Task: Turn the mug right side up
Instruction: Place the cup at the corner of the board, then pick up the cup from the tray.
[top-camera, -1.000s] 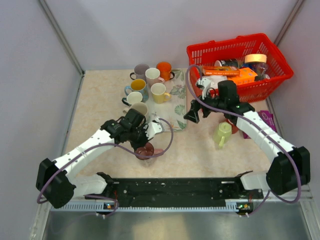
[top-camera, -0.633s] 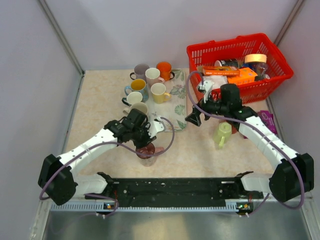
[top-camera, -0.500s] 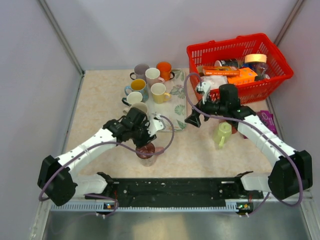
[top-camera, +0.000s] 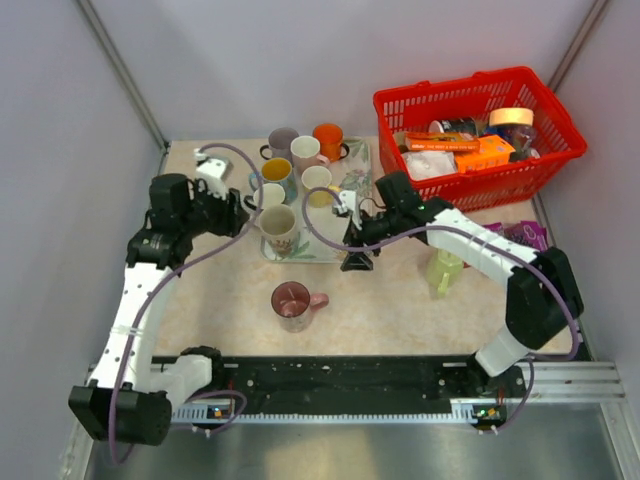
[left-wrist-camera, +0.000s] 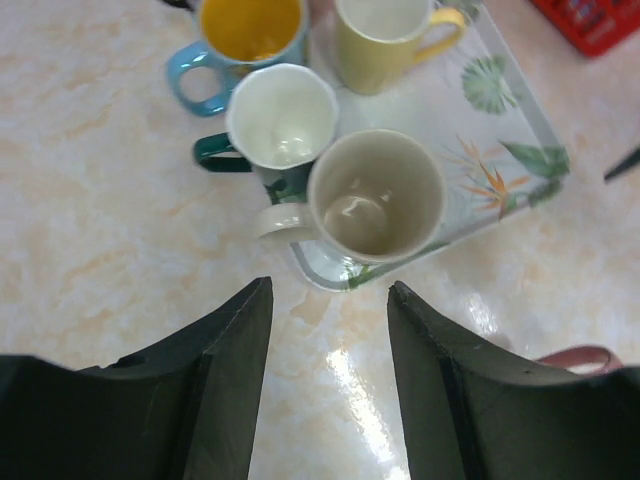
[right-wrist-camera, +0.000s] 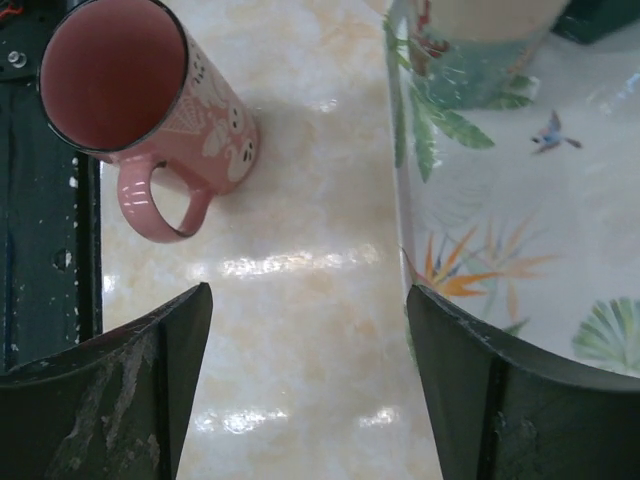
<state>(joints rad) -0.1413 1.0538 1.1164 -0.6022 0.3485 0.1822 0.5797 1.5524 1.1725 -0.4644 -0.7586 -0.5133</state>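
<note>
The pink mug (top-camera: 291, 302) stands on the table (top-camera: 200, 290) close to the front, near where the arms are bolted down. It is right side up. You can look down into it, and its handle sticks out to the right. Nothing is touching it.

A second ago the left gripper (left-wrist-camera: 328, 295) was down at this mug. Now it has let go and the left arm has swung far away to the left and back. Its two fingers are spread apart with nothing between them. It hangs above the near-left corner of the tray (left-wrist-camera: 500, 140).

The right arm has moved too. Before, it was back by the red basket (top-camera: 530, 175). Now it reaches across to the middle, and the right gripper (right-wrist-camera: 305, 300) is just by the front edge of the tray. Its fingers are wide apart and hold nothing. The pink mug is a little way in front of it.

On the tray a cream mug (left-wrist-camera: 375, 195) stands open side up, with a white mug (left-wrist-camera: 282, 115) touching it behind. More mugs stand farther back.

A pale green cup (top-camera: 444, 270) sits on the table off to the right.
</note>
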